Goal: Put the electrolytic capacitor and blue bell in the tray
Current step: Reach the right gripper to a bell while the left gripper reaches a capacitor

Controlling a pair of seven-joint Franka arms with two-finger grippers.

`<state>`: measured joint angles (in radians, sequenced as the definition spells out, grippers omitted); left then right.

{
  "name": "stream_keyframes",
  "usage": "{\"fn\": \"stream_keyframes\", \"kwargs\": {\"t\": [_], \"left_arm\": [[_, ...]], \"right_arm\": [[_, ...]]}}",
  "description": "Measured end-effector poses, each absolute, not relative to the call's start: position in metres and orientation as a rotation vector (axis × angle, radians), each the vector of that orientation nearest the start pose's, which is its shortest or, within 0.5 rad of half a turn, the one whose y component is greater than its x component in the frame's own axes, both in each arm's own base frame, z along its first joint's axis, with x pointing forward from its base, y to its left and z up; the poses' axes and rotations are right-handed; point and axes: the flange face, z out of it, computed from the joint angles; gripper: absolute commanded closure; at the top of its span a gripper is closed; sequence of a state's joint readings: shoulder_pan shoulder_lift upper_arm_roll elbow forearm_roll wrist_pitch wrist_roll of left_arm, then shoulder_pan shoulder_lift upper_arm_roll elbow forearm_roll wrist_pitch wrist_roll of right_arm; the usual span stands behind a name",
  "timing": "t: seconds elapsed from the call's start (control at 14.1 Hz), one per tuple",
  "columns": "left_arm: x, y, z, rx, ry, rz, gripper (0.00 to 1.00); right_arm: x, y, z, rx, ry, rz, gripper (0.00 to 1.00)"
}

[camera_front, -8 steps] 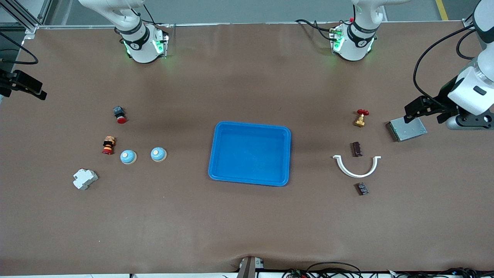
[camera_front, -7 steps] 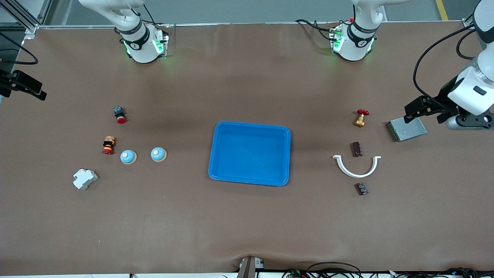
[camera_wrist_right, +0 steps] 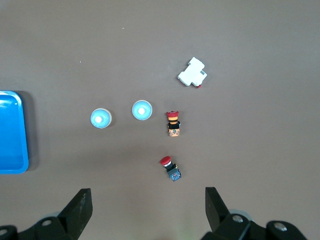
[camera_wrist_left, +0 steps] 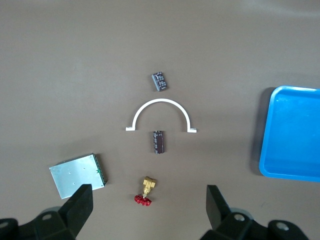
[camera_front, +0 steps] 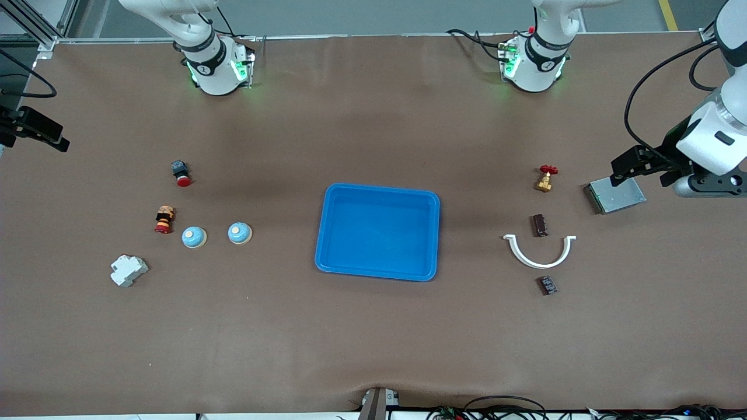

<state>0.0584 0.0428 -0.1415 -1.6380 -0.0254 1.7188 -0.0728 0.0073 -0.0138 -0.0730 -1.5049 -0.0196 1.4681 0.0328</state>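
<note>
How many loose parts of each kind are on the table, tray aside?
Blue bells: 2
Red-capped push buttons: 2
White breaker: 1
Brass valve: 1
Dark capacitor: 1
Dark chip block: 1
White half-ring clamp: 1
Metal box: 1
Total: 10

The front view looks down from high across the table, taking in the whole brown table (camera_front: 373, 350) with both arm bases along its top edge. Each wrist view looks straight down from well above the table. The blue tray (camera_front: 377, 231) appears in all three views, cut off at an edge (camera_wrist_left: 292, 135) (camera_wrist_right: 11, 132) of each wrist view
</note>
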Motion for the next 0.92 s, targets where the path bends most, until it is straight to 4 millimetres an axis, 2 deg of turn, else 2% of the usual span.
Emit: {"fn": "stream_keyframes", "kwargs": {"t": [0.14,0.28,0.64,0.92], "left_arm": [[0.581,-0.048,0.571,-3.177,0.009,-0.025,0.0],[0.582,-0.047,0.56,-3.176,0.006,0.035,0.0],[0.586,-0.043,0.531,-3.183,-0.011,0.171,0.0],[0.584,-0.044,0.51,-3.174,-0.006,0.274,0.0]], "right_arm": [[0.541,-0.039,0.645,-3.153,0.16,0.043,0.0],[0.55,-0.041,0.614,-3.113,0.175,0.032,0.0],[0.565,-0.054,0.504,-3.071,0.244,-0.059,0.0],[0.557,-0.053,0.412,-3.079,0.261,-0.141,0.0]]}}
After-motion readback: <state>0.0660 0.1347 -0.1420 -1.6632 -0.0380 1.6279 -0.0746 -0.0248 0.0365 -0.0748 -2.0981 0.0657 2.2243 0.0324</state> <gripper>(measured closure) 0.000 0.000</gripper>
